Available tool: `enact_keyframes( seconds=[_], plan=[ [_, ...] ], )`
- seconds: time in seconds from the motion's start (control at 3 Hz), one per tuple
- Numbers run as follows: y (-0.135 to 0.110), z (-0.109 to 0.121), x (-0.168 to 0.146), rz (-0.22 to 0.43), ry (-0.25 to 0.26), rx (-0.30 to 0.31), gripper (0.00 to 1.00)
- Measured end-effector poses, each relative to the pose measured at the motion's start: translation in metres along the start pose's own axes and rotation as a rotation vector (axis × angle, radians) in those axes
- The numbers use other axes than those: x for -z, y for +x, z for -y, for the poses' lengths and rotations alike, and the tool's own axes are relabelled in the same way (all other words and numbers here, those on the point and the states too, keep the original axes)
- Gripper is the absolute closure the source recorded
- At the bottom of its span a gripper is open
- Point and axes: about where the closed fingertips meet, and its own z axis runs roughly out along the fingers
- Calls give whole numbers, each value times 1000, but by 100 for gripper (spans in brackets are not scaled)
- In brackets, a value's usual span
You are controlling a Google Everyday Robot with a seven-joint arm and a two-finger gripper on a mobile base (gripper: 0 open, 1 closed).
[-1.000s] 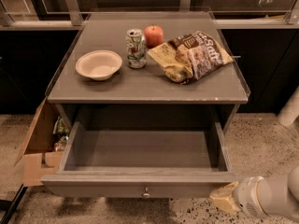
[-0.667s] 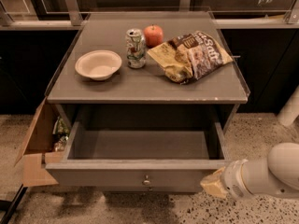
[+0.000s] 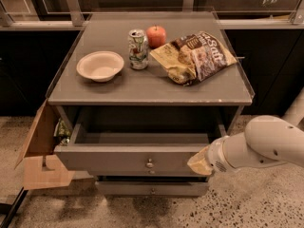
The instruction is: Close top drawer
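On the flat grey cabinet top [image 3: 142,87] in the upper middle of the frame stand one round white bowl [image 3: 99,65], one metal drink can [image 3: 138,49], one red apple [image 3: 156,35] and one crinkled snack bag [image 3: 194,56]. At the left edge hangs one brown cardboard box [image 3: 40,151]. The top drawer [image 3: 114,158], grey wood with one small round metal knob [image 3: 150,164], is partly pulled out at the lower centre. The gripper [image 3: 202,161] on the white arm seems to touch its front panel at the right end, and it is pressed together.
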Motion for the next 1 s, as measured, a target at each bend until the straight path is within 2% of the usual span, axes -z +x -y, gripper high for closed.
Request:
enact_keyframes(
  seconds=[0.67, 1.0],
  plan=[
    [1, 1, 3, 22, 11, -12, 100],
    [-3, 17, 1, 31, 37, -15, 100]
  ],
)
